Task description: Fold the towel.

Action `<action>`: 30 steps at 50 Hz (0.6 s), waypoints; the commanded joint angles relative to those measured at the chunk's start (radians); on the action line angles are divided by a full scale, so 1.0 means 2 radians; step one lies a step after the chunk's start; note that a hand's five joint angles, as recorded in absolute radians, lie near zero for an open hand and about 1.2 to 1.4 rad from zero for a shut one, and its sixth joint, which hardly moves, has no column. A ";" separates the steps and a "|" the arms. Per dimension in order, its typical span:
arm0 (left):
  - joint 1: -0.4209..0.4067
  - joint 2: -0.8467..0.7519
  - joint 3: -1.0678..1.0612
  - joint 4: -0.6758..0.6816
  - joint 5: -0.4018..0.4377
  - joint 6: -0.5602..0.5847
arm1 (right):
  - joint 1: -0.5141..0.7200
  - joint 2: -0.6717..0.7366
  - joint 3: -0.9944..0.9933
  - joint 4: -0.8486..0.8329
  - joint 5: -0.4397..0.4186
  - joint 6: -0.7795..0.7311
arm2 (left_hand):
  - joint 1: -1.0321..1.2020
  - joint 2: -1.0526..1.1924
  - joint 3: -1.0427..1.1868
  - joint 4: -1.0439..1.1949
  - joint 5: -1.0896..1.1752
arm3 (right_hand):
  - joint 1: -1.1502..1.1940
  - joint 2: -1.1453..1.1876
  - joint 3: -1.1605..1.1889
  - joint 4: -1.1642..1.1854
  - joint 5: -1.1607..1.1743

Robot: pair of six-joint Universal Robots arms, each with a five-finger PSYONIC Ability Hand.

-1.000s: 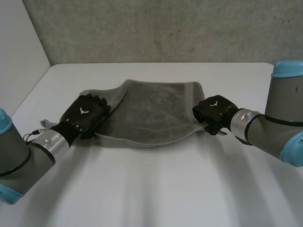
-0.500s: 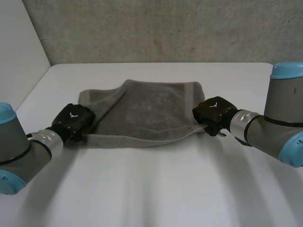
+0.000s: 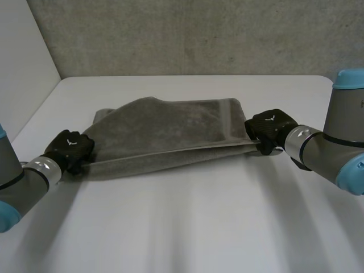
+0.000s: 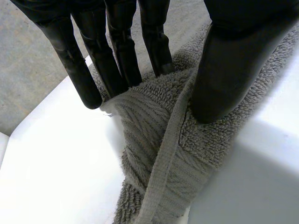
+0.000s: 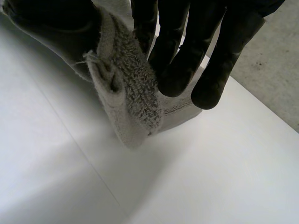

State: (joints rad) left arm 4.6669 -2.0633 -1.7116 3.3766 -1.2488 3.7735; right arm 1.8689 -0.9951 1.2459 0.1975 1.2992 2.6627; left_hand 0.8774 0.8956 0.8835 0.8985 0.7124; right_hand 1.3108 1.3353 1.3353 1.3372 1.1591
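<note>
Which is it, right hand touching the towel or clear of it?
Touching. The right wrist view shows the right hand pinching a corner of the towel between thumb and fingers.

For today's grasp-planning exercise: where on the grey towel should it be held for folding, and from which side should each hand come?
Pinch the towel at its two near corners, each from its own outer side, as the left hand and right hand do. It is wide and limp, so the hemmed near edge is likely the best pinch, and holding both ends stretches it straight.
</note>
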 commanded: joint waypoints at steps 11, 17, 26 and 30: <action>-0.006 0.007 -0.007 -0.042 0.003 -0.003 | -0.002 0.007 -0.002 -0.001 0.007 0.006 | 0.016 0.007 0.013 0.005 0.011 | 0.043 0.030 0.030 0.030 0.031; -0.010 0.008 -0.008 -0.058 0.005 -0.006 | -0.002 0.011 -0.002 -0.001 0.007 0.006 | 0.038 0.029 0.035 0.027 0.033 | 0.043 0.030 0.030 0.030 0.031; -0.014 0.008 -0.020 -0.064 0.005 -0.006 | -0.002 0.014 -0.002 -0.001 0.007 0.006 | 0.073 0.064 0.070 0.063 0.068 | 0.043 0.030 0.030 0.030 0.031; -0.013 0.005 -0.019 -0.064 0.005 -0.007 | -0.002 0.014 -0.002 -0.001 0.007 0.006 | 0.150 0.141 0.147 0.140 0.146 | 0.043 0.030 0.030 0.030 0.031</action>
State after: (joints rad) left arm 4.6379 -2.0483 -1.7480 3.2466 -1.2381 3.7610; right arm 1.8652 -0.9683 1.2410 0.1954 1.3134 2.6752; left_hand 0.9643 1.0067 0.9953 1.0117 0.8320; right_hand 1.3108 1.3357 1.3353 1.3372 1.1591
